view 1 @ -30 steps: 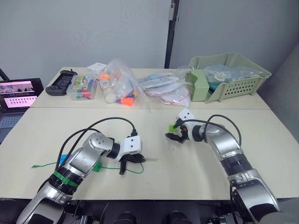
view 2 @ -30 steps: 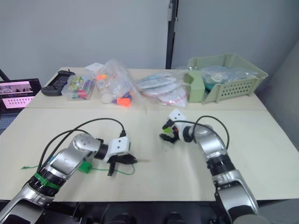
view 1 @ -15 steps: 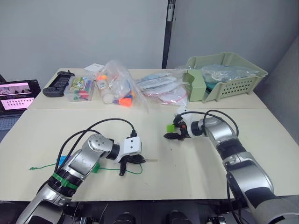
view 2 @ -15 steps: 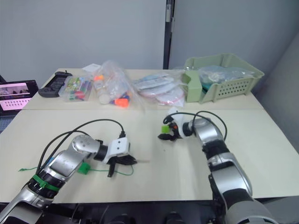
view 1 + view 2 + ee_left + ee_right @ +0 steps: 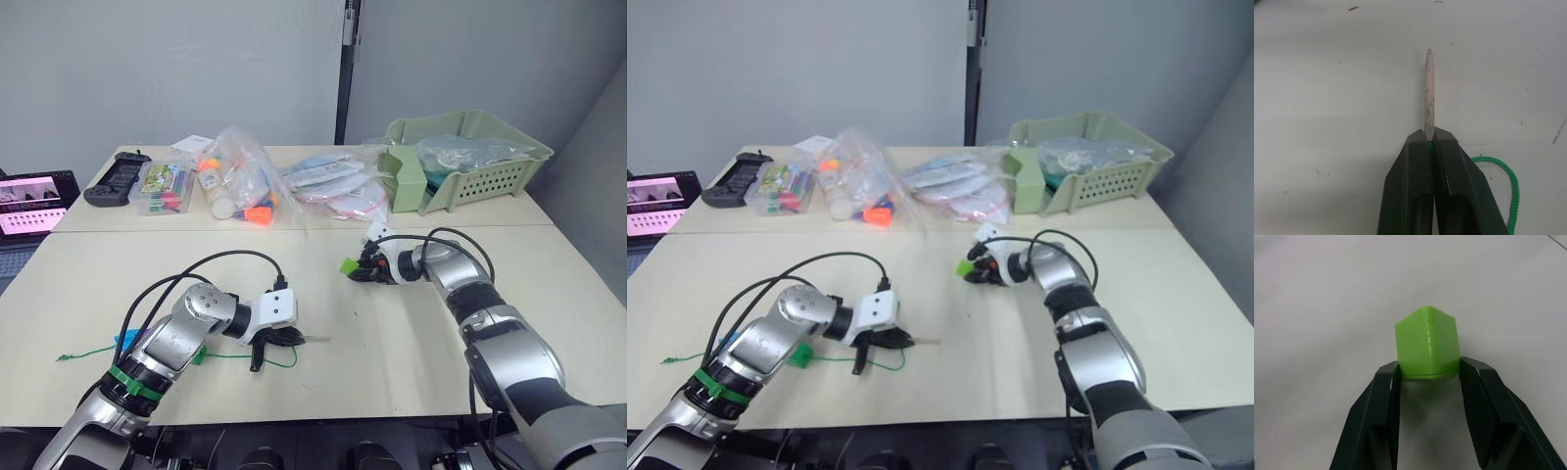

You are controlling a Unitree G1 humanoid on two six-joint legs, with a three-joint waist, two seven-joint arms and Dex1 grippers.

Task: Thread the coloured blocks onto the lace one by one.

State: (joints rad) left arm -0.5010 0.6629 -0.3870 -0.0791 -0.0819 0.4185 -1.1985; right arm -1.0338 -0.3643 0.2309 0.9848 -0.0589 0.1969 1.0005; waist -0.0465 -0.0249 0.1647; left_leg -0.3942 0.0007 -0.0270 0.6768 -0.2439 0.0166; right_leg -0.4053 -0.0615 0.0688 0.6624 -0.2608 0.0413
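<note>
Left end effector (image 5: 1430, 142): its two black fingers are pressing together on the lace (image 5: 1428, 93), gripping right behind the stiff pale tip so the tip is sticking out bare and free to enter a hole.
Lace tip: its long axis is running straight on from the fingers, lying low and roughly level over the desk (image 5: 392, 352), aiming toward the right arm's side.
Lace tail: the green string is looping out just behind the fingers and trailing back past the left arm, away from the tip.
Right end effector (image 5: 1427, 369): its fingers are clamping a light green block (image 5: 1426, 341) by two opposite faces, likely leaving the hole faces clear.
Block placement: it is being held low, at about desk-top height, a corner edge facing outward; its hole is not visible.
Gap: the block and the lace tip are well apart, so threading is not yet beginning.
Other blocks: a dark green block (image 5: 801, 354) and a blue one (image 5: 125, 340) are lying behind the left end effector, beside that arm.
</note>
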